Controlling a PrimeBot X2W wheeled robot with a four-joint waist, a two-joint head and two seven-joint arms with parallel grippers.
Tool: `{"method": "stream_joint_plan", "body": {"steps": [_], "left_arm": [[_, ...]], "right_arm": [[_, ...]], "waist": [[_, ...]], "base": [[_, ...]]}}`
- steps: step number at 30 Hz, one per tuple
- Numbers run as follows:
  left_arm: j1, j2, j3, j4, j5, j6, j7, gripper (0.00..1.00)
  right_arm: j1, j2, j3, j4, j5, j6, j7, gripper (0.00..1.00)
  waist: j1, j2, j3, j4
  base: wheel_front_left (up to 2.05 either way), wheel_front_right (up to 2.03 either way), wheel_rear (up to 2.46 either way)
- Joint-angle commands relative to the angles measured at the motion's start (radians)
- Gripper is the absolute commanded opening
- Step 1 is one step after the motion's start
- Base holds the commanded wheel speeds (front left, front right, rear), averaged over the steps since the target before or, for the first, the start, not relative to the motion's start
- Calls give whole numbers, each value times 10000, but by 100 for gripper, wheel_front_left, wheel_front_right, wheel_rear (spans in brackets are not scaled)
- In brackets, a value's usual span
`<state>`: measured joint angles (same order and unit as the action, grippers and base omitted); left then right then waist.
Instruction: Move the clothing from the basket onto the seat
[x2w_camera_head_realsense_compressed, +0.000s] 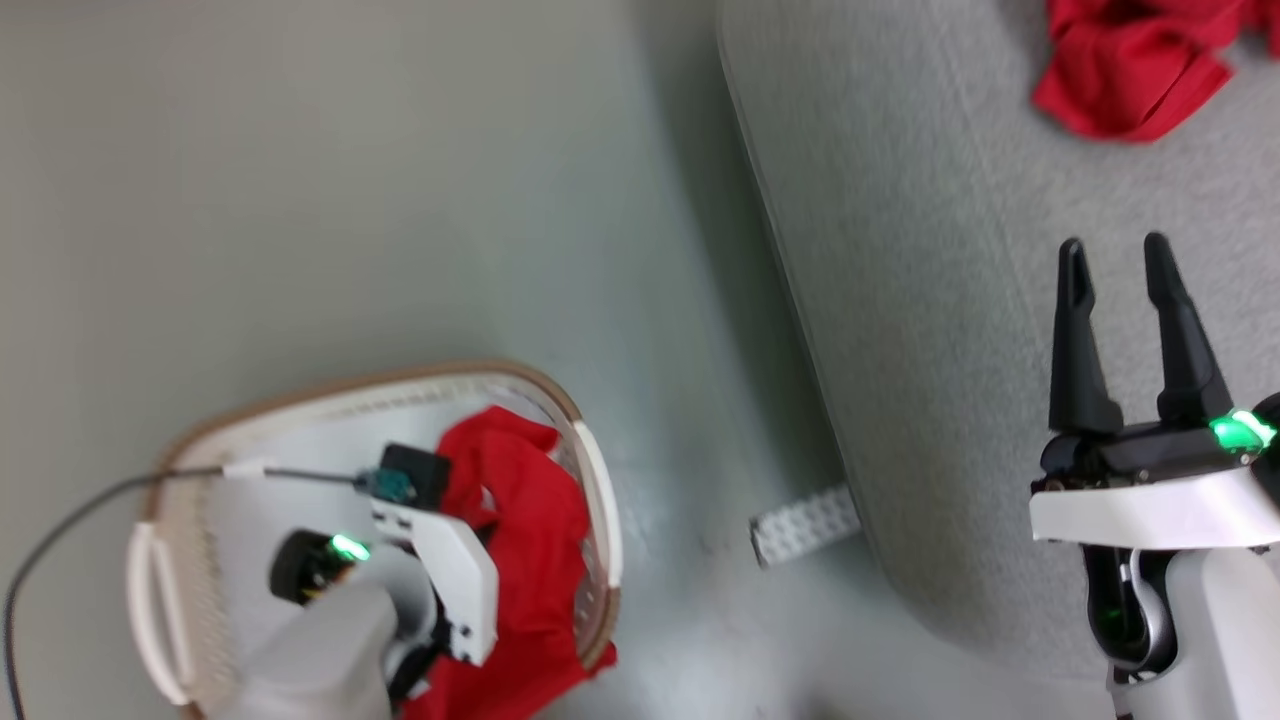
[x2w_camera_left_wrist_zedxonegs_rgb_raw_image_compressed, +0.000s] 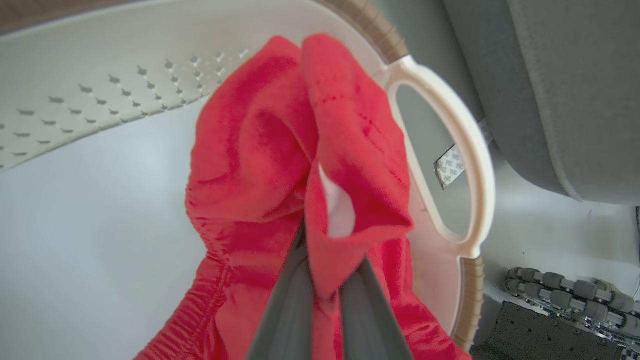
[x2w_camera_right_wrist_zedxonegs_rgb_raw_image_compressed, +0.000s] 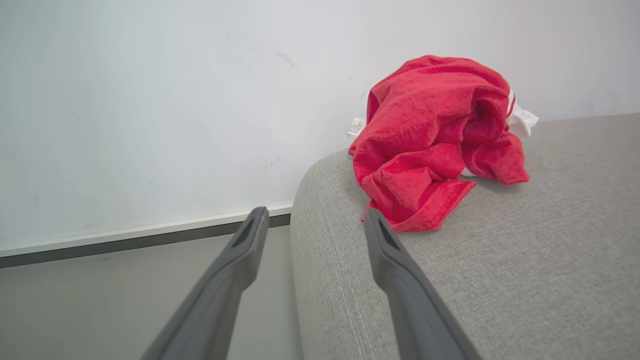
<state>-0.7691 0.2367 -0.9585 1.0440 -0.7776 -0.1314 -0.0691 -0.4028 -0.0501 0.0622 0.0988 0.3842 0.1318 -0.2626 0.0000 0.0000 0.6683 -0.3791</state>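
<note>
Pale grey-green floor runs along the side of the seat, whose rounded edge cuts down through the head view. Well to the left of the seat, out on the floor, stands the basket, one loop handle turned towards the seat.

The left gripper reaches down into the basket, its two fingers pinched together on a fold of the red garment. That garment is bunched against the basket wall nearest the seat and seems to hang over the rim on that side. The white liner is bare across the rest of the basket, though what lies under the arm cannot be told.

At the seat's near edge the right gripper hovers, fingers spread wide with nothing between them. Farther back on the seat, close to its end by the wall, the other red garment lies crumpled.

The task looks about half done. One piece is delivered and one is gripped but not yet out of the basket. What is left is to lift that piece clear, carry it across to the seat and let go.
</note>
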Motion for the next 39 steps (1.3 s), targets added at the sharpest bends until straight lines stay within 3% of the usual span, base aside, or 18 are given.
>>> {"method": "stream_joint_plan", "body": {"steps": [1, 9, 18, 28, 39], "left_arm": [[309, -88, -85, -97, -265, 20, -264, 0], [1169, -244, -698, -825, -915, 20, -1620, 0], [1563, -59, -647, -2031, -989, 20, -1954, 0], [1540, 254, 729, -4640, 103, 308, -1956, 0], [438, 678, 1395, -7183, 572, 938, -1588, 0]], "right_arm": [[215, -8, -18, 98, -160, -22, -31, 100], [738, -250, 160, 519, -541, -22, -17, 100], [1539, -484, 187, 894, -445, -22, -15, 100], [2230, -435, 347, 969, -356, -22, 128, 100], [2630, -295, 922, 970, -247, -22, 171, 100]], "waist": [[0, 0, -1360, 677], [0, 0, -3552, 1589], [0, 0, -5341, 2455], [0, 0, -6446, 3070], [0, 0, -6878, 3334]], "base": [[0, 0, 0], [0, 0, 0], [0, 0, 0], [0, 0, 0], [0, 0, 0]]}}
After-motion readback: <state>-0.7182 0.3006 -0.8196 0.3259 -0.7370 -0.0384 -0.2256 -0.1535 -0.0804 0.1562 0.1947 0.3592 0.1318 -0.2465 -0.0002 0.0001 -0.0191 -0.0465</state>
